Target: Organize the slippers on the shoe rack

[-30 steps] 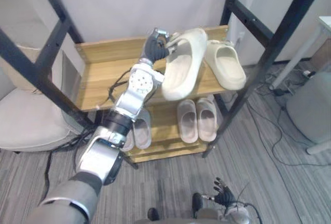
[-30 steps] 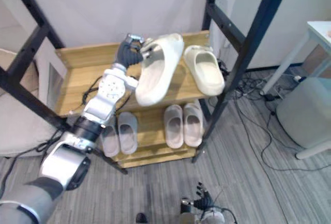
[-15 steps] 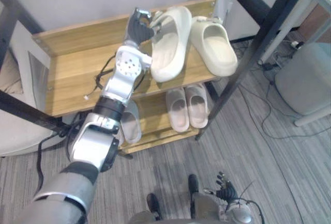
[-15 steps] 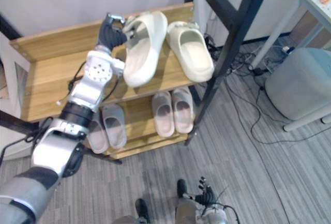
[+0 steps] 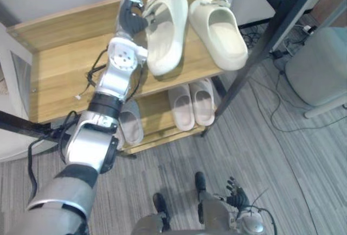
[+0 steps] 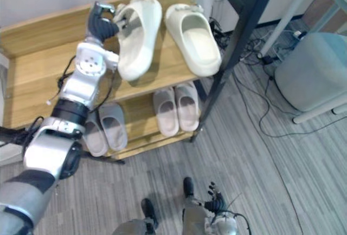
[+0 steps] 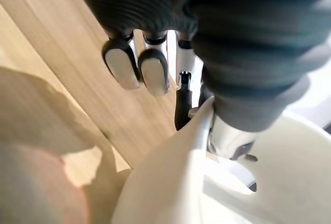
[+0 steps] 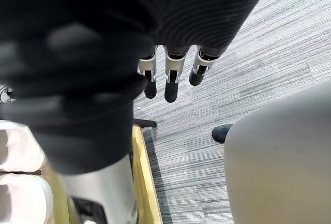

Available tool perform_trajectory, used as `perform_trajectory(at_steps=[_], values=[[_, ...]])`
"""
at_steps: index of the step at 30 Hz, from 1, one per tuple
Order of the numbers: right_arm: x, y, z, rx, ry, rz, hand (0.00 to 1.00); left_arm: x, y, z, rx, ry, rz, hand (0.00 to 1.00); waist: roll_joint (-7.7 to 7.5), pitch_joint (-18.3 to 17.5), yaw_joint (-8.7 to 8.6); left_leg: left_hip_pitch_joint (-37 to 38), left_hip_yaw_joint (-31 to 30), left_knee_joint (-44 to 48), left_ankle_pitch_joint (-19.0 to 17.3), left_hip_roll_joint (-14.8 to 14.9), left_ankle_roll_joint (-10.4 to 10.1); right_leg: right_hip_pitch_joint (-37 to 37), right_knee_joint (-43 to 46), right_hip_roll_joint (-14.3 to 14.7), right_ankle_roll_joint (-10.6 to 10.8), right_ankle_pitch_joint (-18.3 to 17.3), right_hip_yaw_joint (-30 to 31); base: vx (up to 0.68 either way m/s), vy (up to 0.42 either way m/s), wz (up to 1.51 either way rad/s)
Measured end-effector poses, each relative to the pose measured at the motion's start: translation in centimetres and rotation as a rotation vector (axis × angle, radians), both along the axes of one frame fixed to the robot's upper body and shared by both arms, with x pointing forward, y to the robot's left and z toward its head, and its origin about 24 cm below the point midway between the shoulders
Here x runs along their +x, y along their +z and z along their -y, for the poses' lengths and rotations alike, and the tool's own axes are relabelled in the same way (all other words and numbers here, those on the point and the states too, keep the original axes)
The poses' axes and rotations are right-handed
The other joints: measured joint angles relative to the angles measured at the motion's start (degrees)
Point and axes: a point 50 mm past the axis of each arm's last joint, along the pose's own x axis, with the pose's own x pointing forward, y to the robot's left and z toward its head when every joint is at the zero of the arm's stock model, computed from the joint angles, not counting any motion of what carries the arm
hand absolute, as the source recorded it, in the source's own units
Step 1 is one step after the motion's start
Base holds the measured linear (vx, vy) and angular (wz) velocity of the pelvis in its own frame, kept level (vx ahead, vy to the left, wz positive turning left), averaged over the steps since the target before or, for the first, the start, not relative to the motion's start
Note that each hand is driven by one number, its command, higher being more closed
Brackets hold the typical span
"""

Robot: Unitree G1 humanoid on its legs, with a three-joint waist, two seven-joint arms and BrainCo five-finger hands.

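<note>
1. The left hand (image 5: 132, 18) is clamping its fingers (image 7: 152, 71) and thumb on the toe end of the cream slipper (image 5: 165, 31). This slipper is over the top shelf (image 5: 59, 67) of the shoe rack (image 5: 32, 129).
2. The cream slipper is sitting rolled towards one side rather than flat, with its heel pointing at the front edge of the shelf. The matching slipper (image 5: 219, 31) is lying flat just beside it, opening upward.
3. Judgement: the step in hand is setting the cream slipper down as a pair with its mate.
4. To do this well, the wrist should be rolling the slipper until its sole is facing the wood. It should then be lowering the sole flat, parallel to the matching slipper with heels level. The fingers should be letting go only once the sole is bearing fully.
5. Risk: the heel is lying close to the front edge, so an early release while tilted may be tipping it off the shelf.
6. The left arm is reaching out almost straight over the rack, with the wrist bent towards the slipper.
7. The right hand (image 5: 236, 197) is hanging low over the floor with its fingers (image 8: 170, 87) loosely straight, holding nothing.
8. A pale pair (image 5: 192, 105) and a grey pair (image 5: 130, 126) are lying on the lower shelf.
</note>
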Motion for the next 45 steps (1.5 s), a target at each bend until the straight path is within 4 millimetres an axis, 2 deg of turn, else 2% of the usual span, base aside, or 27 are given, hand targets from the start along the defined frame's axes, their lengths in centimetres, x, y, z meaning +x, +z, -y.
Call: perform_trajectory(at_steps=[1, 2, 23, 30, 41, 45], values=[[0.0, 0.0, 0.0, 0.000, 0.000, 0.001, 0.00, 0.0, 0.0, 0.0, 0.007, 0.003, 0.001, 1.00, -0.01, 0.0, 0.00, -0.1, -0.1, 0.1, 0.0, 0.0, 0.0, 0.0, 0.0, 0.0, 0.0, 0.0, -0.1, 0.00, -0.022, 0.06], [0.0, 0.0, 0.0, 0.000, 0.000, 0.005, 0.00, 0.0, 0.0, 0.0, 0.017, 0.008, 0.003, 0.00, -0.01, 0.0, -0.01, -0.3, -0.3, 0.3, 0.0, 0.0, 0.0, 0.0, 0.0, -0.1, 0.0, 0.0, -0.3, 0.00, -0.027, 0.09], [0.0, 0.1, 0.0, -0.003, 0.009, 0.015, 0.00, 0.0, -0.3, 0.3, 0.026, 0.031, 0.009, 0.00, -0.06, 0.5, -0.24, -0.1, -3.2, 0.7, 0.0, -0.4, 0.2, 2.5, -1.8, -0.7, 0.1, 0.6, -2.5, 0.00, -0.010, 0.06], [0.0, 0.0, 0.0, -0.003, 0.009, 0.013, 0.00, -0.1, -1.7, 0.2, 0.008, 0.042, -0.009, 0.00, -0.06, 0.5, -0.23, 0.4, -4.1, 0.7, 0.1, -0.4, 0.3, 3.5, -1.9, -0.8, 0.1, 0.5, -3.3, -0.01, -0.013, 0.05], [-0.1, -0.1, 0.0, -0.003, 0.008, 0.003, 0.00, -2.3, -2.9, 3.1, -0.127, -0.073, 0.065, 0.00, 0.08, 0.4, 0.80, 0.5, -5.7, 0.7, 0.3, -0.6, 0.5, 4.4, -2.0, -1.1, 0.1, 0.5, -4.9, 0.00, -0.002, 0.07], [0.0, -0.5, -0.1, -0.002, 0.011, -0.016, 0.00, -3.3, -4.4, 3.7, -0.221, -0.135, 0.044, 0.00, 0.27, 0.1, 1.44, 0.9, -6.5, 0.7, 0.6, -0.7, 0.6, 5.3, -2.2, -1.3, 0.2, 0.5, -5.6, -0.02, -0.004, 0.11]])
